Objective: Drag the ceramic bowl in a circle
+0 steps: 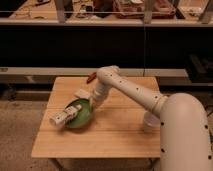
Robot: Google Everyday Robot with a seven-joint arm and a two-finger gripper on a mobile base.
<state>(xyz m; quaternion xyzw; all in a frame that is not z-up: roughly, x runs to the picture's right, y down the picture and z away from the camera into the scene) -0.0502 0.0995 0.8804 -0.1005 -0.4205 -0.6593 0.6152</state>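
High frontal view of table, jaws left.

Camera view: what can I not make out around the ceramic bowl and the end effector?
- ceramic bowl: camera view, its right rim is covered by the end effector, which reaches toward the left of the table; whether they touch cannot be told.
- white cup: camera view, its right side is hidden by the arm.
- red object: camera view, partly behind the arm's bend and too small to identify.
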